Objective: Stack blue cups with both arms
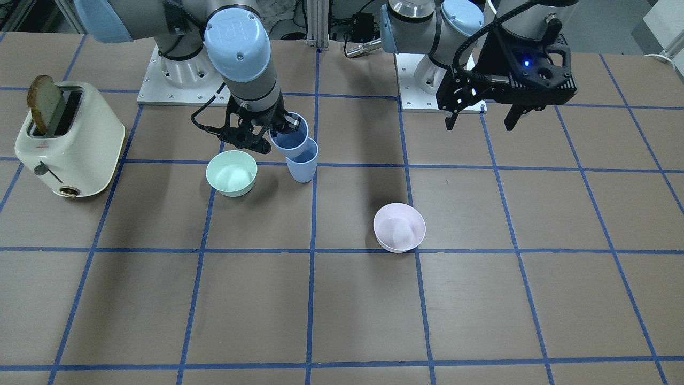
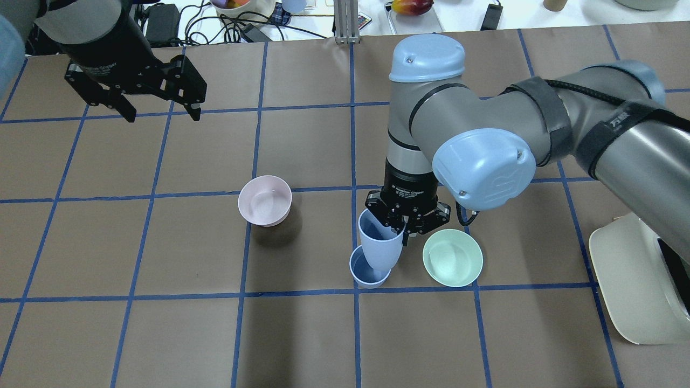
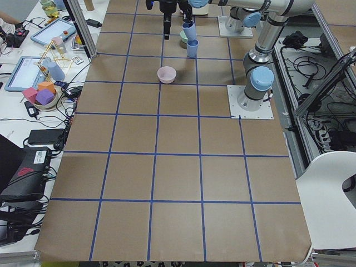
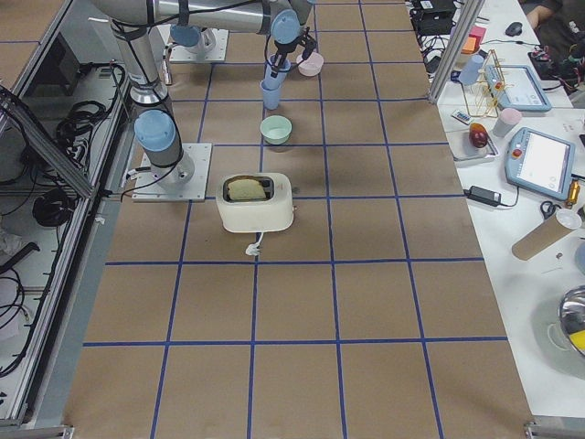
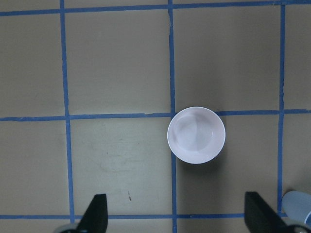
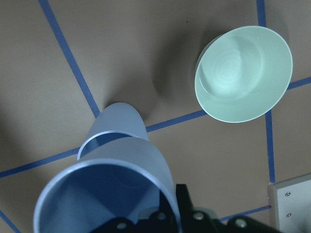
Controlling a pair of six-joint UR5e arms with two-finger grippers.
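Two light-blue cups are near the table's middle. One blue cup [image 2: 366, 274] stands upright on the table. My right gripper [image 2: 401, 223] is shut on the rim of the other blue cup [image 2: 380, 242] and holds it tilted, with its base at the standing cup's mouth and seemingly partly inside. The front view shows the held cup [image 1: 291, 140] above the standing cup [image 1: 302, 163]. In the right wrist view the held cup [image 6: 107, 194] overlaps the standing one [image 6: 119, 124]. My left gripper [image 2: 161, 114] is open and empty, raised high and far from the cups.
A mint-green bowl [image 2: 452, 257] sits close beside the cups, under my right wrist. A pale pink bowl [image 2: 264, 200] sits between the two arms, below my left wrist camera [image 5: 196, 135]. A cream toaster [image 1: 69, 141] with a slice of bread stands at the table's right end.
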